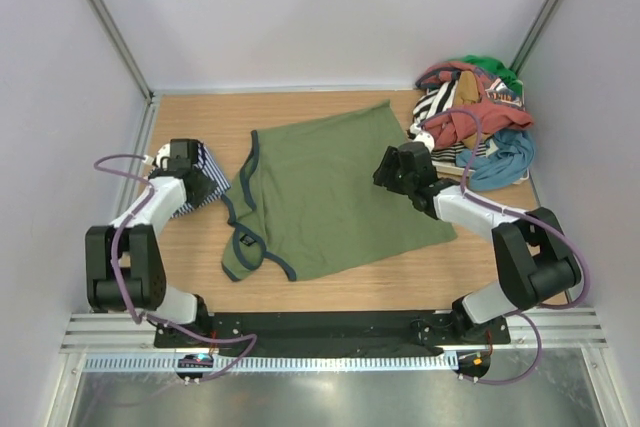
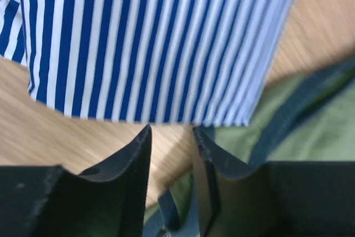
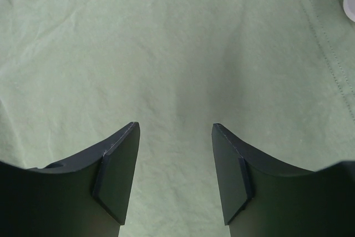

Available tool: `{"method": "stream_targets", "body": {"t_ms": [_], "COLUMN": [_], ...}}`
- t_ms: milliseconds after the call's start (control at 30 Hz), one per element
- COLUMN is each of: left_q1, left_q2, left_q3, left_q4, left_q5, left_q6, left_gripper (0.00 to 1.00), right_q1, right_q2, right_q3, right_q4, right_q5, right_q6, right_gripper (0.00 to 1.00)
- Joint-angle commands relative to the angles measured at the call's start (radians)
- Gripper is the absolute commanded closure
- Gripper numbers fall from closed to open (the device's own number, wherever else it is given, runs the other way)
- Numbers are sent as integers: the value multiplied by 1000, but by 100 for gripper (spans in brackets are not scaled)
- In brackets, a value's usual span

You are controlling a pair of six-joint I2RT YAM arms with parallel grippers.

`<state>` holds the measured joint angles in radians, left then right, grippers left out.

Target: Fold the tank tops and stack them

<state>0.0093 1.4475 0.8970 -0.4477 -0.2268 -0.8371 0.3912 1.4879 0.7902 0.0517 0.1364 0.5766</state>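
Navy-and-white at the far left: a thin-striped, soft cloth tank top, folded into a small packet on the pale wooden table, probably parked there as the base of the stack. Just at its near edge, the black two-finger left gripper, jaws parted by a narrow gap with only bare wood and some navy-trimmed green cloth showing between them, so empty and gripping nothing. Next to the right, filling the middle of the table, an olive green sleeveless cloth tank top with dark navy trim, spread flat with neck and armholes toward the left, seemingly laid out this way to make the fold easy; not yet folded. Over its right-hand part, close above plain green fabric, the black two-finger right gripper, jaws wider apart, nothing pinched between the pads. Looks placed to take hold of that side of the cloth. Far right corner: a loose heap of mixed clothes, rust red, blue, green and black-and-white, apparently waiting there out of the way. By count: one striped top folded, one olive top flat, two grippers, both empty, one heap whose garments cannot be counted.
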Motion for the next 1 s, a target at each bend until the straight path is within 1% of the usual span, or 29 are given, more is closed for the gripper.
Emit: {"method": "stream_targets", "body": {"t_ms": [0,33,67,100,167,200,233,267,300,333,367,400,433,467,500,533,567,600,633,667,700,767,800,833,867,900,933,967], "left_q1": [61,70,84,90,107,116,121,130,133,133,132,133,133,138,141,141,135,127,118,98,86,54,44,32,3,-9,-82,-116], "left_q2": [141,171,192,233,269,318,339,370,396,453,480,508,545,597,616,616,572,535,496,405,366,288,215,177,139,54,15,-28], "left_q3": [32,43,51,59,98,121,178,213,255,343,391,446,558,615,663,695,679,642,543,492,408,340,279,246,212,159,137,117], "left_q4": [70,84,95,113,127,127,127,113,103,93,74,55,32,-8,-81,-100,-89,-68,-37,12,21,21,21,21,30,33,33,27], "left_q5": [41,81,90,92,86,87,90,92,80,67,52,49,46,41,49,61,66,61,52,44,32,35,44,75,87,93,71,49], "left_q6": [-20,-22,-23,-26,-33,-33,-34,-34,-36,-37,-37,-33,-22,-16,-11,-8,-7,-8,-8,-5,10,35,47,61,72,84,104,118], "left_gripper": [66,67,69,69,70,70,71,75,76,76,75,75,73,66,62,58,51,48,43,41,39,34,32,30,28,27,22,21], "right_q1": [5,5,3,3,5,5,3,5,3,5,5,5,5,3,3,5,3,5,5,3,5,3,5,3,3,3,3,3], "right_q2": [12,11,12,8,8,11,11,12,15,20,23,25,34,37,40,38,37,37,35,37,38,40,41,41,41,43,43,43], "right_q3": [-23,-31,-37,-45,-49,-54,-55,-58,-60,-60,-62,-63,-62,-59,-59,-62,-63,-63,-62,-62,-62,-62,-63,-63,-63,-65,-65,-66], "right_q4": [99,103,115,119,131,132,138,145,145,148,154,157,158,154,154,155,158,158,158,160,163,163,165,163,165,166,169,168], "right_q5": [65,69,78,84,95,100,104,112,111,111,111,108,106,108,109,106,111,111,108,103,103,98,97,95,92,92,92,91], "right_q6": [14,14,16,17,16,16,14,16,16,17,19,19,17,16,14,16,16,16,16,14,17,17,19,19,19,19,19,17], "right_gripper": [39,39,39,39,39,39,39,39,39,38,38,38,37,36,36,35,34,34,34,34,34,34,34,34,34,34,34,34]}}
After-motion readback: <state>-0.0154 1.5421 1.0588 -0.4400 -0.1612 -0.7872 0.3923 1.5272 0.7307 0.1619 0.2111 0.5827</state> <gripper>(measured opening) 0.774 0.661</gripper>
